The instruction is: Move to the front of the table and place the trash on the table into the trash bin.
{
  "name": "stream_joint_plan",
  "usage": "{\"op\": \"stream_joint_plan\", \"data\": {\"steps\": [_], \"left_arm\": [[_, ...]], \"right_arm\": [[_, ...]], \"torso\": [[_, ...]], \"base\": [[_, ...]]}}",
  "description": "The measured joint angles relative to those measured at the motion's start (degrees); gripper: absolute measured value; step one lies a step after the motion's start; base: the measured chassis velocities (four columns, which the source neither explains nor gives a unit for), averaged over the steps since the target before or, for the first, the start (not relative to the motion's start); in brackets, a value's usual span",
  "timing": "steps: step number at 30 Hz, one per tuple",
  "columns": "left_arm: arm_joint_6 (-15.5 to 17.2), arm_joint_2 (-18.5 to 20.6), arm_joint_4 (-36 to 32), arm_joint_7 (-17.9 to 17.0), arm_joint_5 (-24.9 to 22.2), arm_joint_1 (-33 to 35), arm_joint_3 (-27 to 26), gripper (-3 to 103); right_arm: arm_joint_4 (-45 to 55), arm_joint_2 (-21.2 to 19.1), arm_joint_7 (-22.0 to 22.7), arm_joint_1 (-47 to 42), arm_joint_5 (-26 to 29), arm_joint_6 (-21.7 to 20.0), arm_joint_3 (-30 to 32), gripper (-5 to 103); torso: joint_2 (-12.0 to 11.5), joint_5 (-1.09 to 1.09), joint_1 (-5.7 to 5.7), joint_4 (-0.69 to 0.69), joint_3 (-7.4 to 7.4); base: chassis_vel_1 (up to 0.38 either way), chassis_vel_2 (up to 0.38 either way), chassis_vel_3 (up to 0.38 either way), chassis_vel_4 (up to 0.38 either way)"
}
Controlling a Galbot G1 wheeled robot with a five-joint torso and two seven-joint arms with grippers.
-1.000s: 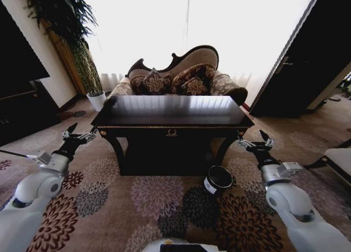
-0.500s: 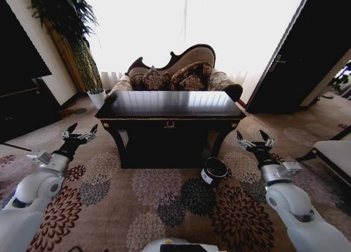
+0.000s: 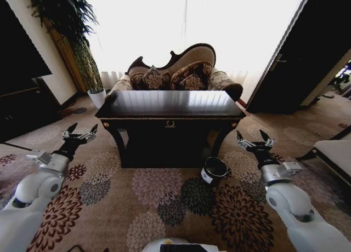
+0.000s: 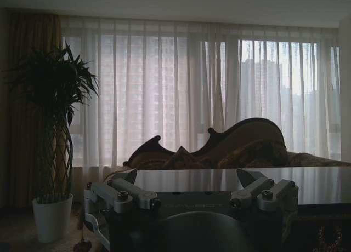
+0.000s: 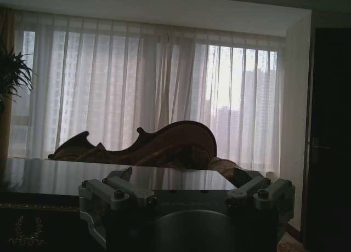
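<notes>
1. Head view: the table (image 3: 171, 105) stands straight ahead, its glossy top mirroring the window; no trash can be made out on it.
2. The bin (image 3: 214, 170) sits on the carpet (image 3: 159, 200) by the table's front right leg.
3. Both arms are raised above table-top height, left gripper (image 3: 80, 134) and right gripper (image 3: 253, 139), fingers spread and holding nothing.
4. A sofa (image 3: 181, 74) stands behind the table, a white plant pot (image 3: 97, 98) at its left.

my head camera looks forward and down from well back, with the table (image 3: 171, 107) at 12 o'clock and the carpet below it. my left wrist camera sits behind my left gripper (image 4: 189, 181), facing level toward the curtained window. my right wrist camera sits likewise behind my right gripper (image 5: 184, 181). all three views share the table top, the sofa (image 3: 175, 74) and the window.
</notes>
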Motion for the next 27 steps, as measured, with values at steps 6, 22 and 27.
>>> {"op": "stream_joint_plan", "data": {"steps": [6, 22, 27], "left_arm": [[0.0, 0.0, 0.0, 0.0, 0.0, 0.0, 0.0, 100], [0.0, 0.0, 0.0, 0.0, 0.0, 0.0, 0.0, 100], [0.0, 0.0, 0.0, 0.0, 0.0, 0.0, 0.0, 100]], "right_arm": [[0.0, 0.0, 0.0, 0.0, 0.0, 0.0, 0.0, 100], [0.0, 0.0, 0.0, 0.0, 0.0, 0.0, 0.0, 100], [0.0, 0.0, 0.0, 0.0, 0.0, 0.0, 0.0, 100]], "torso": [[0.01, 0.0, -0.01, -0.01, -0.01], [0.01, 0.0, -0.01, -0.01, 0.0], [0.01, 0.0, -0.01, -0.01, 0.0]], "base": [[0.091, -0.084, -0.101, 0.092], [0.074, -0.076, -0.067, 0.077], [0.089, -0.095, -0.095, 0.092]]}}
